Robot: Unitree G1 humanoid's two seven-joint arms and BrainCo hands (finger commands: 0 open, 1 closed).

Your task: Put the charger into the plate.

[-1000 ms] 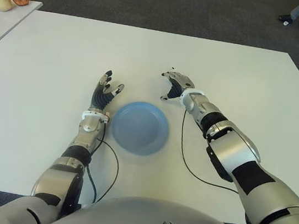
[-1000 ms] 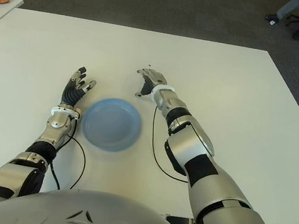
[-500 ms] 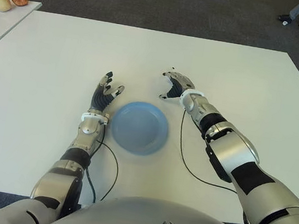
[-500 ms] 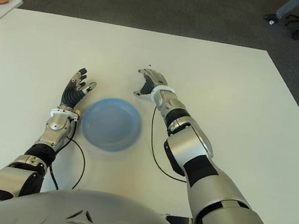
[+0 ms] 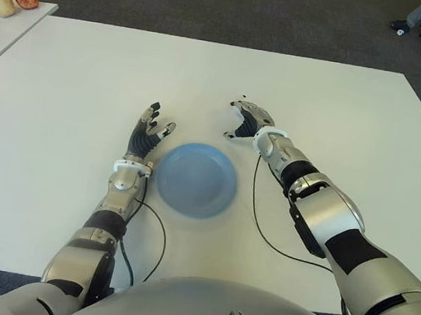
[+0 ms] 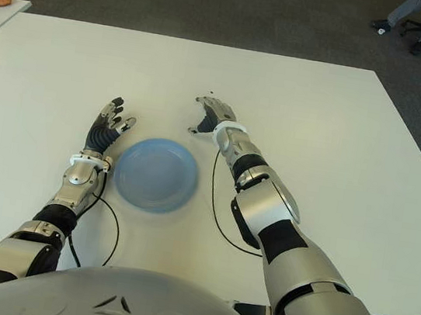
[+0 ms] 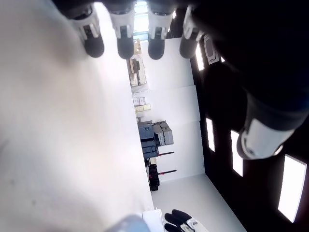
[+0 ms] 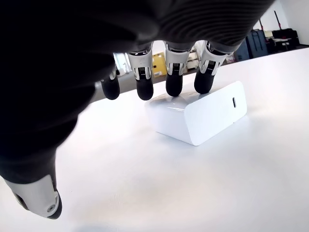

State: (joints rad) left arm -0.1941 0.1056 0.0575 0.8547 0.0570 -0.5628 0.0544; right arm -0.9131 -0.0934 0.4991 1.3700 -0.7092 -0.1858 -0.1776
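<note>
1. The white counter [image 5: 344,98] lies bare around the right hand [image 5: 245,121], on its far side and to its right.
2. The small white block charger [image 8: 198,115] sits under that hand's spread fingertips [image 8: 173,86], thumb held clear.
3. Between charger and round blue plate [image 5: 196,178] nothing stands.
4. The left hand [image 5: 147,131], fingers spread, shows just beside the plate's left rim.
5. Thin black cables [image 5: 256,211] trail along each forearm.

On the white table [image 6: 317,125] a blue plate [image 6: 156,174] lies between the two arms. The left hand [image 6: 105,129] shows just beside the plate's left rim, fingers spread and pointing away from the robot. The right hand [image 6: 212,115] arches over the table beyond the plate's far right edge, fingers curved downward. A black cable [image 6: 216,205] runs along the table beside the right forearm.
</note>
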